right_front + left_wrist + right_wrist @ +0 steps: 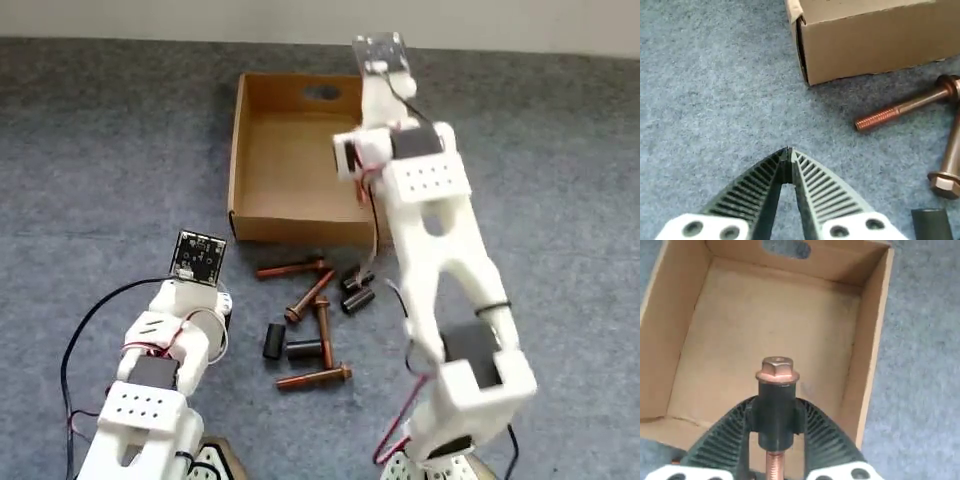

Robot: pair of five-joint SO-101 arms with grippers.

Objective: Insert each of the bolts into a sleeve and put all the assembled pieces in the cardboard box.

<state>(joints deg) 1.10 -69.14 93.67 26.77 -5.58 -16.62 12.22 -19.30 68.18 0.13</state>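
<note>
My right gripper (776,407) is shut on a black sleeve (775,415) with a copper bolt (777,371) through it, head up. It hangs above the floor of the open cardboard box (765,325). In the high view the right arm (425,180) stretches over the box (290,170). My left gripper (788,161) is shut on nothing, low over the carpet near the box's front corner (805,30). Several loose bolts (292,268) (313,377) and sleeves (358,300) (272,340) lie on the carpet in front of the box, between the arms.
Grey carpet covers the table. The left arm (165,340) stands at the front left, with open carpet further left. A bolt (905,107), a second bolt head (944,184) and a sleeve end (932,222) lie close to the left gripper.
</note>
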